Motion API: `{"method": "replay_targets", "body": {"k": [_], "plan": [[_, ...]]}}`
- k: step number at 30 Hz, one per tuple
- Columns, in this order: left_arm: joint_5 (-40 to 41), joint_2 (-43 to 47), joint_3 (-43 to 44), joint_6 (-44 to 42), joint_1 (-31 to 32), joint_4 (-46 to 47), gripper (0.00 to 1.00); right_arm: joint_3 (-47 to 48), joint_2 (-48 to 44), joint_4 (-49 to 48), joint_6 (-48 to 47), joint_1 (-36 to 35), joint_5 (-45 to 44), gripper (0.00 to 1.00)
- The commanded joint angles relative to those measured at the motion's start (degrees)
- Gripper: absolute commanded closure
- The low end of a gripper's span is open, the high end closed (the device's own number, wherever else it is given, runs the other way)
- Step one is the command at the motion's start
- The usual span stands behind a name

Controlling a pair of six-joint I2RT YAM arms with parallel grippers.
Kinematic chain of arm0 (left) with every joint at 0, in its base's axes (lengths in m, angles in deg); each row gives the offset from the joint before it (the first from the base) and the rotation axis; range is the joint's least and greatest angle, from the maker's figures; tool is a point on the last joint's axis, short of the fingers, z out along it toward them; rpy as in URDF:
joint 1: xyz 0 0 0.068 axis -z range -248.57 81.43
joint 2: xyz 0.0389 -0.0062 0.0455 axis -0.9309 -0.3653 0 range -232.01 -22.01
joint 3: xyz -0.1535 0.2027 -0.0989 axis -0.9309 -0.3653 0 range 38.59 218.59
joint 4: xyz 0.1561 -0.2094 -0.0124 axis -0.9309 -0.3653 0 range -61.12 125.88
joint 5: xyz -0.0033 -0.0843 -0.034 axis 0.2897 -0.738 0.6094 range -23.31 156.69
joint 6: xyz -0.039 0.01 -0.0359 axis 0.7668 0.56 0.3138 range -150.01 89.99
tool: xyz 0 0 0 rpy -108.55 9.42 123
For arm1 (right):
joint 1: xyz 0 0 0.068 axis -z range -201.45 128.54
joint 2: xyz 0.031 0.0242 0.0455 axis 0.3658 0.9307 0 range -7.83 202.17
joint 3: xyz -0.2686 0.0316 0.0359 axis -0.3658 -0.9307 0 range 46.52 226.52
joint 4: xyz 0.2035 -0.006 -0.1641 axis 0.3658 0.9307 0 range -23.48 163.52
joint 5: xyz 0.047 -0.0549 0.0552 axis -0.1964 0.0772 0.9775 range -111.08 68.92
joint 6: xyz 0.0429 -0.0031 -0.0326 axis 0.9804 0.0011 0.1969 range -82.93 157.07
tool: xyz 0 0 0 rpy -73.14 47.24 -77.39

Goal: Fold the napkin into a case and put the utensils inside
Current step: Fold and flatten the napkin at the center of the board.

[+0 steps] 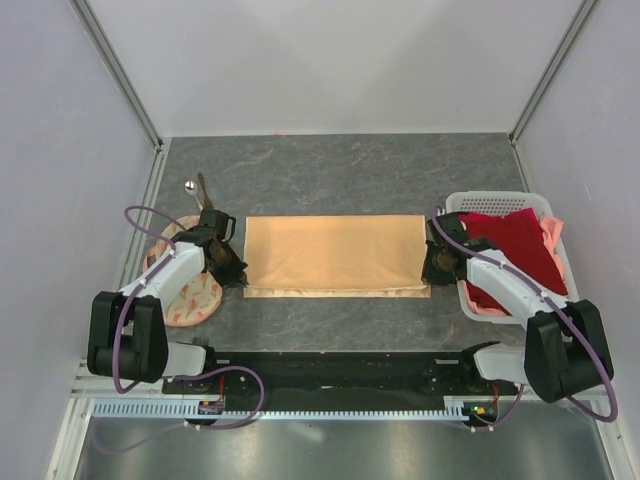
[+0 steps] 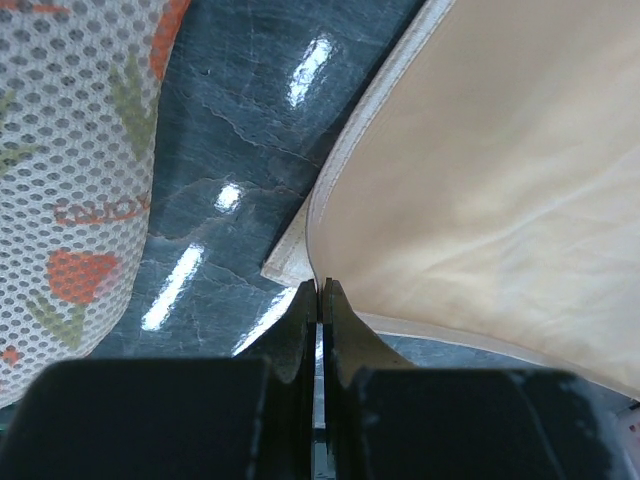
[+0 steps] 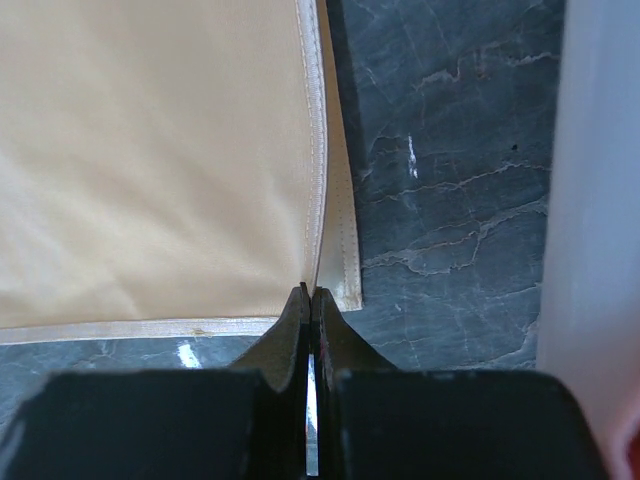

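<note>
- the napkin [image 1: 335, 253] lay folded flat in the middle of the table [image 1: 330, 165].
- the left gripper [image 2: 320, 290] pinched its near left corner.
- the right gripper [image 3: 308, 295] pinched its near right corner.

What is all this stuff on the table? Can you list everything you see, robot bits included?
napkin: one, plain peach-orange, folded into a wide rectangle, flat at the table's middle.
spoon: one, shiny silver, far left of the table.
stick-like utensil: one, dark brown, right beside the spoon.
round cloth: one, cream mesh with orange print and pink trim, under the left arm.
basket: one, white plastic lattice, right side.
dark red cloth: one, heaped in the basket over something pink.
table: one, dark grey marbled.
left gripper: black, jaws shut, at the napkin's near left corner.
right gripper: black, jaws shut, at the napkin's near right corner.
</note>
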Motion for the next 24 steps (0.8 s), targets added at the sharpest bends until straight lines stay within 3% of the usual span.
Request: {"method": "replay_targets", "body": {"k": [1, 15, 24], "plan": [[-0.05, -1.17, -0.59, -1.7, -0.3, 2.43, 0.98, -1.19, 2.24, -2.85, 0.87, 0.21, 0.09, 1.0], [0.21, -7.58, -0.59, -2.84, -0.3, 4.63, 0.98, -1.37, 10.24, -7.69, 0.26, 0.21, -0.61, 0.99], [0.39, -5.83, -0.94, -2.76, -0.3, 4.37, 0.98, -1.37, 9.71, -7.6, -0.44, 0.12, -1.49, 0.97]]}}
